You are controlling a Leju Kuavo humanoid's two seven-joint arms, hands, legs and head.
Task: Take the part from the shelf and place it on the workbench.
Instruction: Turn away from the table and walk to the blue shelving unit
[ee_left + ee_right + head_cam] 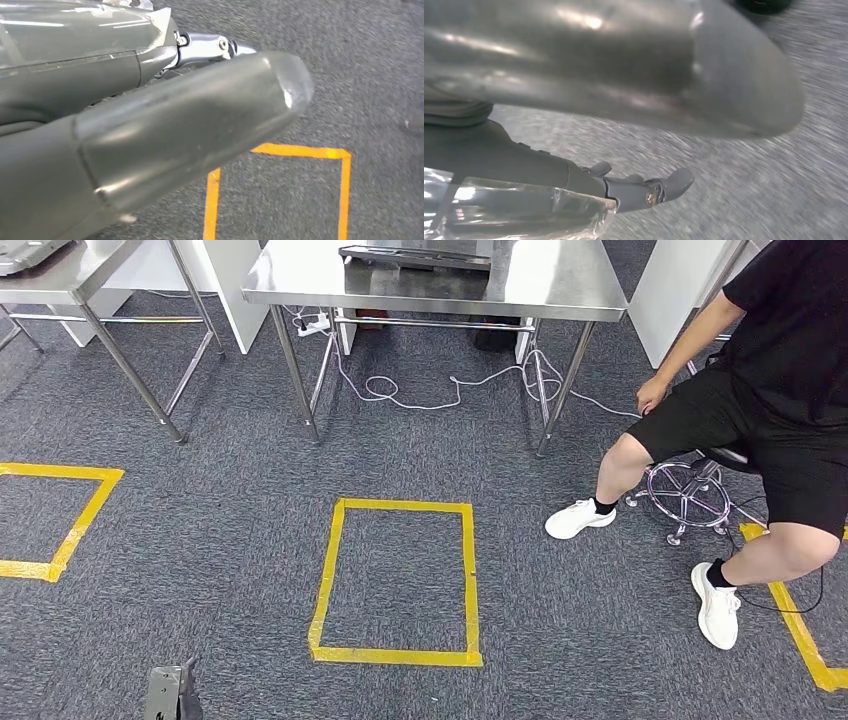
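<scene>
lab or workshop, steel workbench, grey carpet, yellow floor tape

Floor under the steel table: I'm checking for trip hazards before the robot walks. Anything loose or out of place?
Yes. A white cable lies in loose loops on the carpet beneath the steel table, trailing toward the seated person.
</scene>
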